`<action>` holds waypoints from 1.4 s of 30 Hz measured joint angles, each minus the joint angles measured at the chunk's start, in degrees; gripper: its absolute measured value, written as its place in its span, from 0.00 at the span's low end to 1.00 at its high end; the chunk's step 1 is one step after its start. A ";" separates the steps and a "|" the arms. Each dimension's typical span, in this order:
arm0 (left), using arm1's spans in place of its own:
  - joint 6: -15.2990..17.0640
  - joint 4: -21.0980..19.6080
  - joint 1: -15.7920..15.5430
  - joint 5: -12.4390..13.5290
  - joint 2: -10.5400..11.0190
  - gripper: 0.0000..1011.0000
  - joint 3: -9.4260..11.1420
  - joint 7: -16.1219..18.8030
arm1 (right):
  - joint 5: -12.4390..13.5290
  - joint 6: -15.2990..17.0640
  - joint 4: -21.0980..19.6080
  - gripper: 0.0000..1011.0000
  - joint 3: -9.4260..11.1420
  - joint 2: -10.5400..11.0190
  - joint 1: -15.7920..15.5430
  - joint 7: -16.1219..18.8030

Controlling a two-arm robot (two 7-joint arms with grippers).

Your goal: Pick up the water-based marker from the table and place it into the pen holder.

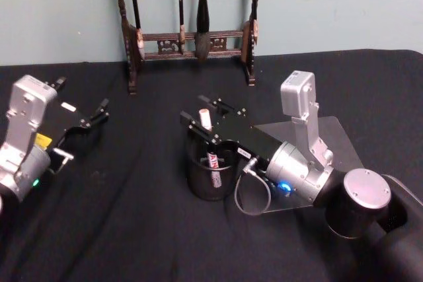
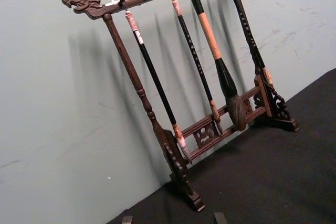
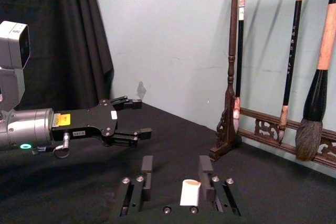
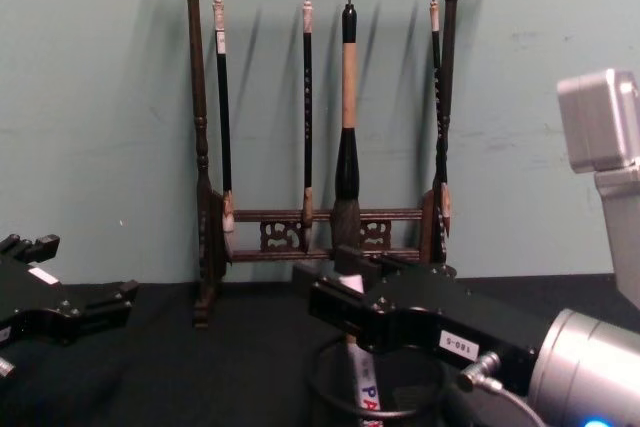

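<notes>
Marker (image 1: 205,119) stands in pen holder (image 1: 210,179) on table (image 1: 132,229); brush rack (image 1: 192,37) behind.

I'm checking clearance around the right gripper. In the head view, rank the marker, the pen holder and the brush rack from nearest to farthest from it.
From the right gripper:
1. Marker, between its open fingers.
2. Pen holder, just beneath it.
3. Brush rack, at the back wall.

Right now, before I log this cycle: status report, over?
Right gripper open above pen holder. Marker standing in holder, between the jaws. Left gripper open, parked left. Nothing blocking.
</notes>
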 joint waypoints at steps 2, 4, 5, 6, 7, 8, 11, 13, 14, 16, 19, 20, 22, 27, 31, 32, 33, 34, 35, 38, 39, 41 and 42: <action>0.00 0.00 0.00 0.00 0.00 0.99 0.00 0.00 | 0.01 -0.01 0.00 0.55 0.02 -0.01 0.00 0.01; 0.00 0.00 0.00 0.00 0.00 0.99 0.00 0.00 | 0.02 -0.01 0.00 0.62 0.03 -0.01 0.00 0.02; 0.00 0.00 0.00 0.00 0.00 0.99 0.00 0.00 | 0.02 -0.02 0.00 0.68 0.03 -0.01 0.00 0.02; 0.00 0.00 0.00 0.00 0.00 0.99 0.00 0.00 | 0.03 -0.02 0.00 0.69 0.03 -0.01 0.00 0.03; 0.00 0.00 0.00 0.00 0.00 0.99 0.00 0.00 | 0.03 -0.02 0.00 0.73 0.03 -0.01 0.00 0.04; 0.00 0.00 0.00 0.00 0.00 0.99 0.00 0.00 | 0.04 -0.02 0.00 0.76 0.03 -0.01 0.00 0.04; 0.00 0.00 0.00 0.00 0.00 0.99 0.00 0.00 | 0.06 -0.02 0.00 0.84 0.03 -0.01 0.00 0.04; 0.00 0.00 0.00 0.01 0.00 0.99 0.00 0.00 | 0.08 -0.02 0.00 0.89 0.03 -0.01 0.00 0.04; 0.00 0.00 0.00 0.00 0.00 0.99 0.00 0.00 | 0.08 -0.02 0.00 0.92 0.03 -0.01 0.00 0.04; 0.00 0.00 0.00 0.00 0.00 0.99 0.00 0.00 | 0.10 -0.02 0.00 0.97 0.03 -0.01 0.00 0.04; 0.00 0.00 0.00 0.00 0.00 0.99 0.00 0.00 | 0.34 0.04 -0.23 0.99 0.35 0.06 -0.01 -0.06; 0.00 0.00 0.00 0.00 0.00 0.99 0.00 0.00 | 0.46 0.18 -0.65 0.99 0.71 0.22 -0.06 -0.35; 0.00 0.00 0.00 0.00 0.00 0.99 0.00 0.00 | 0.51 0.38 -1.11 0.99 1.06 0.42 -0.19 -0.70; 0.00 0.00 0.00 0.00 0.00 0.99 0.00 0.00 | 0.36 1.56 -3.48 0.99 2.40 1.70 -0.95 -2.47; 0.00 0.00 0.00 0.00 0.00 0.99 0.00 0.00 | -0.15 3.43 -5.55 0.99 3.64 2.96 -1.76 -4.35; 0.00 0.00 0.00 0.00 0.00 0.99 0.00 0.00 | -0.22 3.77 -5.90 0.99 3.86 3.19 -1.92 -4.65; 0.00 0.00 0.00 0.00 0.00 0.99 0.00 0.00 | -0.39 4.67 -6.68 0.99 4.47 3.73 -2.31 -5.43; 0.00 0.00 0.00 0.00 0.00 0.99 0.00 0.00 | -0.47 5.12 -7.13 0.99 4.78 3.97 -2.50 -5.84; 0.00 0.00 0.00 0.00 0.00 0.99 0.00 0.00 | -0.59 5.71 -7.55 0.99 5.09 4.23 -2.71 -6.27; 0.00 0.00 0.00 0.00 0.00 0.99 0.00 0.00 | -1.30 8.78 -9.55 0.99 6.38 5.50 -3.69 -8.41; 0.00 0.00 0.00 0.00 0.00 0.99 0.00 0.00 | -1.30 8.78 -9.55 0.99 6.38 5.50 -3.69 -8.41; 0.00 0.00 0.00 0.00 0.00 0.99 0.00 0.00 | -1.73 11.10 -10.57 0.99 7.03 6.25 -4.26 -9.65; 0.00 0.00 0.00 0.00 0.00 0.99 0.00 0.00 | -1.89 12.04 -10.91 0.99 7.23 6.47 -4.43 -10.01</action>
